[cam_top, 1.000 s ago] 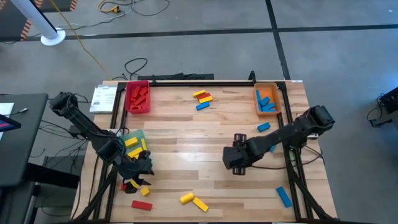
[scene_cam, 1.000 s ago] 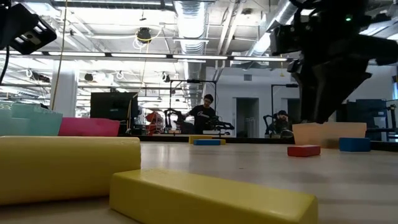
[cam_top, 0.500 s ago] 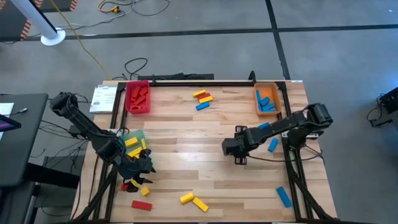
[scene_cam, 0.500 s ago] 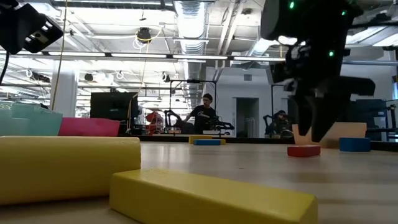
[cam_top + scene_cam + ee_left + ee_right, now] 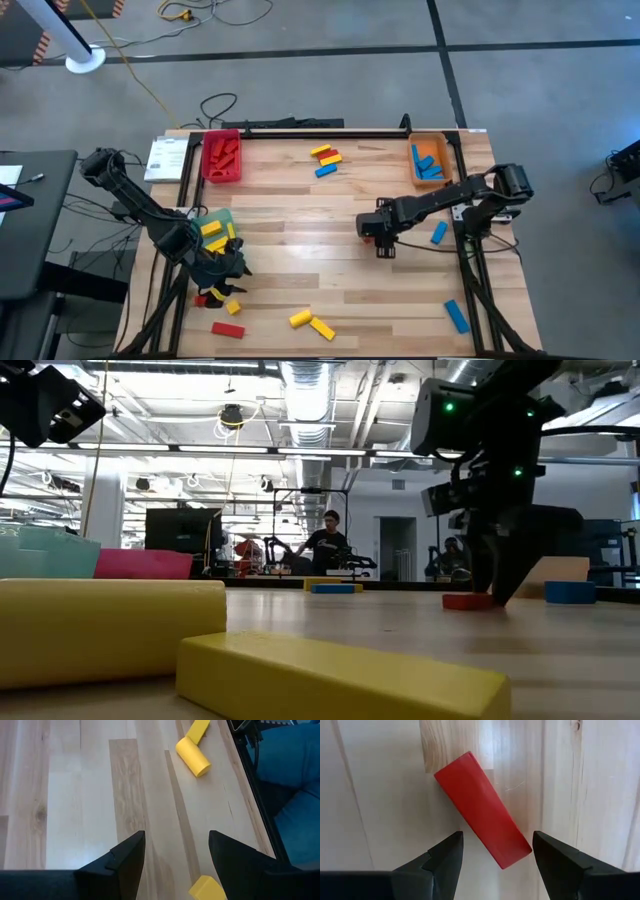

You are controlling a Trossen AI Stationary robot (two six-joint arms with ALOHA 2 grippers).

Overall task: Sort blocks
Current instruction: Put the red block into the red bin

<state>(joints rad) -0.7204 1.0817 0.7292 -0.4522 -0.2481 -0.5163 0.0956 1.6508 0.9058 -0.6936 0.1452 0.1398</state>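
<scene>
Two arms are seen over a pale wood-plank table [image 5: 300, 270], grain and seams plainly visible. Three shallow rectangular trays are placed on it: red tray [image 5: 221, 157] at 11 o'clock, orange tray [image 5: 430, 160] at 1 o'clock, green tray [image 5: 215, 228] at 9 o'clock, each already loaded with bars of a single colour. The right gripper [image 5: 385, 240] is held just right of centre, jaws open, straddling one red block [image 5: 482, 823] that lies askew on the boards between the fingers and is not yet gripped; smooth, matte, hard-edged bar. The step in hand is judged to be the pick of that red block; next, a descent and closure across its narrow width is called for, probably with some wrist turn since the bar sits diagonal to the jaws. The left gripper [image 5: 222, 278] is parked at 8 o'clock, jaws apart, nothing held. Loose blocks [image 5: 325, 158] remain at 12 o'clock, more yellow ones [image 5: 312, 322] at 6 o'clock, blue bars at 3 and 5 o'clock.
</scene>
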